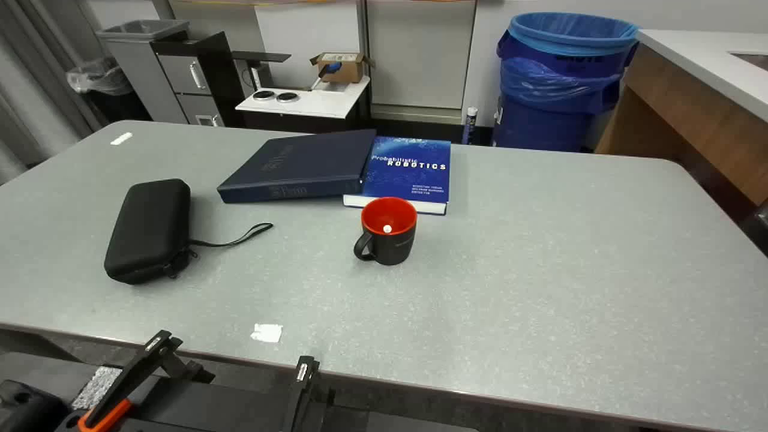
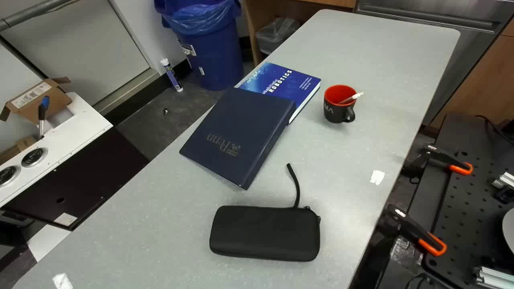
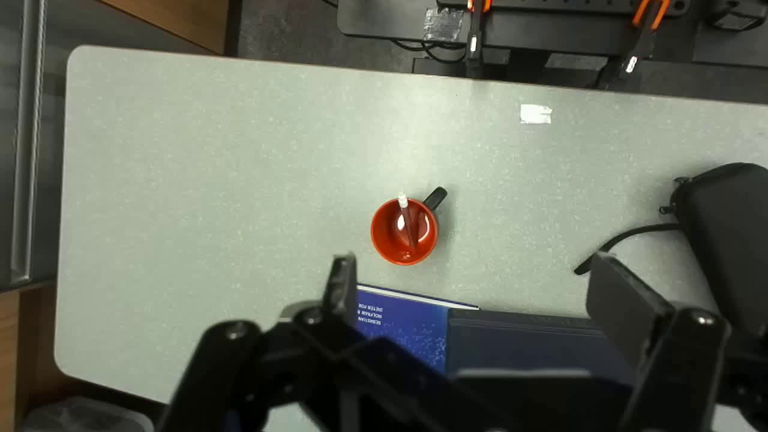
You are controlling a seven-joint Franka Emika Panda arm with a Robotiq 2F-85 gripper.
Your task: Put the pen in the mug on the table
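The mug (image 1: 393,247) is black outside and red inside. It stands upright on the light grey table (image 1: 540,288), and it also shows in an exterior view (image 2: 334,113) and in the wrist view (image 3: 384,237). The pen (image 2: 352,97) leans inside the mug, its pale end sticking out over the rim near the handle. The pen also shows in the wrist view (image 3: 408,222) and end-on in an exterior view (image 1: 387,228). My gripper (image 3: 474,267) is open and empty, high above the table over the books, with the mug ahead of its fingers. Neither exterior view shows it.
A blue book (image 1: 414,174) lies behind the mug, with a dark blue binder (image 1: 300,162) resting partly on it. A black case (image 1: 150,228) with a strap lies to the side. A white scrap (image 1: 266,332) lies near the edge by the clamps (image 1: 306,372).
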